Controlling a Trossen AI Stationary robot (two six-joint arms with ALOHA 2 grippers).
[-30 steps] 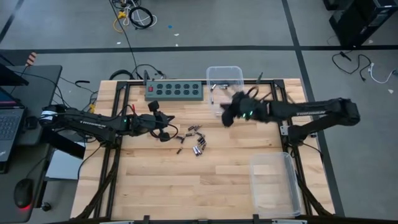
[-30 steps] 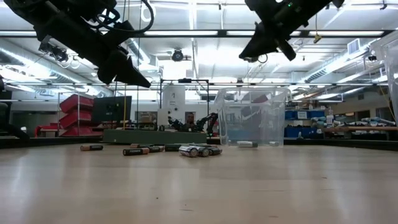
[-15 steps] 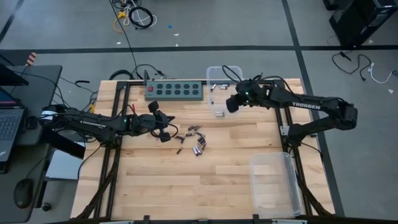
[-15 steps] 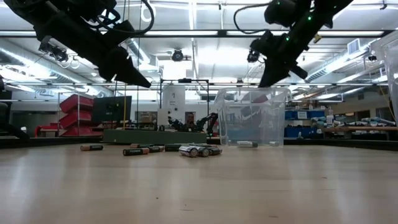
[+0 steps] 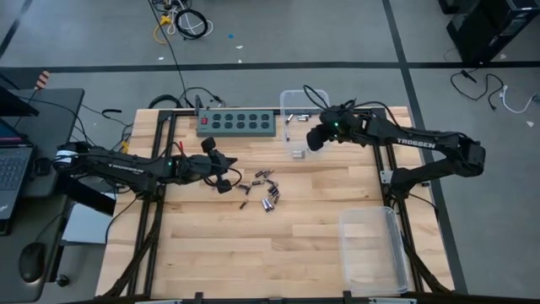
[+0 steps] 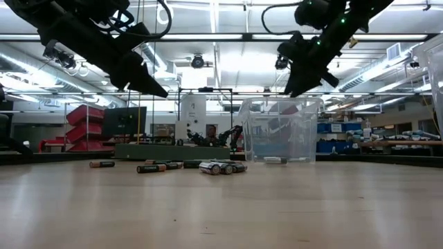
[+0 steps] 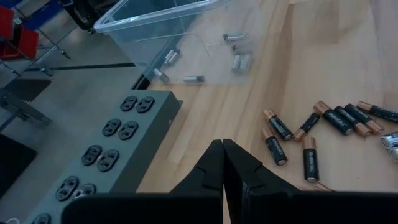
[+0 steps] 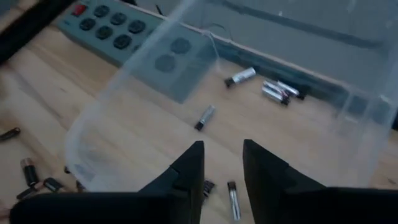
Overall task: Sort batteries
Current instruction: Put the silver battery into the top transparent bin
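The right gripper (image 5: 314,139) hangs over the near edge of the clear plastic bin (image 5: 291,100) at the far side of the pale wooden table (image 5: 278,245), its two dark fingers (image 8: 189,163) parted with nothing between them; they are just opening, and small silvery cylindrical batteries (image 8: 272,89) lie loose on the bin's floor directly beyond the fingertips. The left gripper (image 5: 221,180) waits well above the table left of centre, its fingers pressed together and empty, just left of the unsorted heap, probably parked there to be ready for the next pick. That heap, a loose scatter of copper-topped black batteries (image 7: 329,121) mixed with silvery ones, lies near the table's middle (image 5: 263,190), well apart from the bin. The green power strip with dark sockets (image 5: 238,122) sits along the far edge just left of the bin. A second clear plastic bin (image 5: 371,249) stands at the near right corner; whether it holds anything cannot be told. The overhead view gives the layout but reduces the cells to specks; both wrist views show individual cells inside the bin, the left wrist view shows the heap's two kinds, and the table-level view shows the right gripper raised above the bin's rim (image 6: 280,102).
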